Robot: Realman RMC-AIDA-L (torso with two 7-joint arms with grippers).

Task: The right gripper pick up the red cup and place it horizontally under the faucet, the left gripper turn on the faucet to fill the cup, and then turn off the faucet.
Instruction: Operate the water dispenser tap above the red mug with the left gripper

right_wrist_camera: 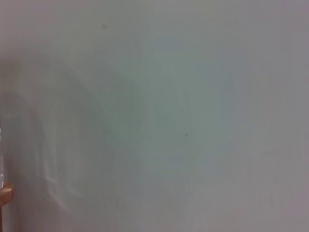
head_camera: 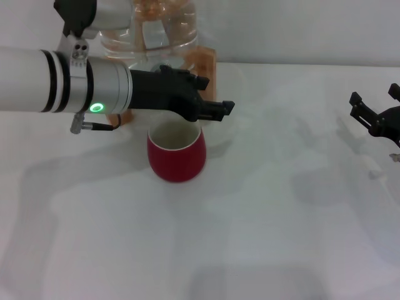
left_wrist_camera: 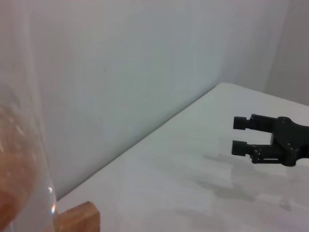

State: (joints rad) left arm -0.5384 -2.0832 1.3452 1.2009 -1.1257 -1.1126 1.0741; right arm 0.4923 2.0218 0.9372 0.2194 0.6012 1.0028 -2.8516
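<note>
The red cup (head_camera: 176, 155) is standing upright just in front of the water jar (head_camera: 159, 28). The left tool (head_camera: 215, 109), its fingers open, is working above it, apparently at the hidden faucet. The right tool (head_camera: 374, 105) is idling apart, far right. Next: closing the lever.

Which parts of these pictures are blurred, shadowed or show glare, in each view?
Head view: soft grey shadows lie on the white table under both arms; the red cup is sharp. Left wrist view: the clear jar close to the lens is a blur with a small glint, while the right gripper farther off is sharp. Right wrist view: almost only pale surface with faint shadows.
</note>
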